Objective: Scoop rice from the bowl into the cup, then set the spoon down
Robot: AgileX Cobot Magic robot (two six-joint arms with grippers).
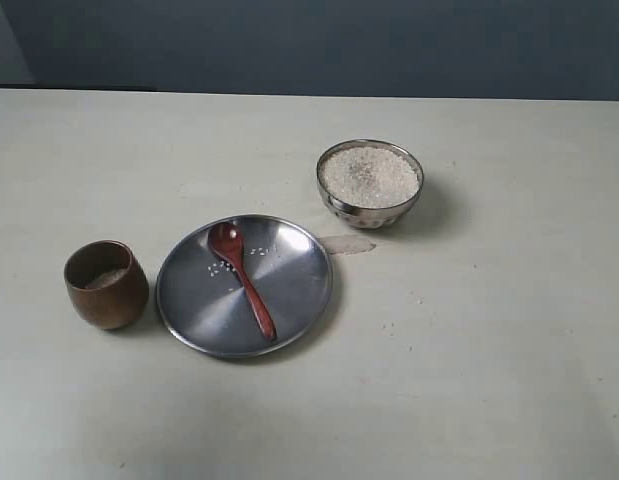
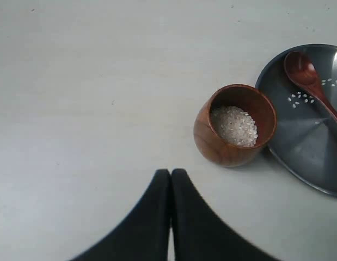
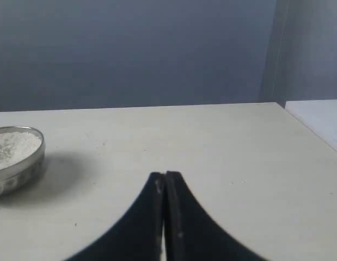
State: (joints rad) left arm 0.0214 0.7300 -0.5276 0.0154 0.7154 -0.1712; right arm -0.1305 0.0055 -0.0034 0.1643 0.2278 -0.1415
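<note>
Pale table (image 1: 489, 400). Left gripper (image 2: 170, 174) and right gripper (image 3: 165, 175): jaws pressed together, empty. Cup (image 2: 214, 144), holding some rice (image 2: 234, 125), sits near ahead of left jaws. Beyond it, spoon (image 2: 312, 84) rests on plate (image 2: 304, 144), likely catching stray grains. Bowl (image 3: 21, 166): well apart from right jaws.

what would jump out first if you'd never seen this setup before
The dark red wooden spoon lies on the shiny steel plate in mid-table, a few stray grains beside its head. Farther back on the right stands the steel bowl heaped with white rice; left of the plate sits the brown wooden cup with a little rice inside.
</note>
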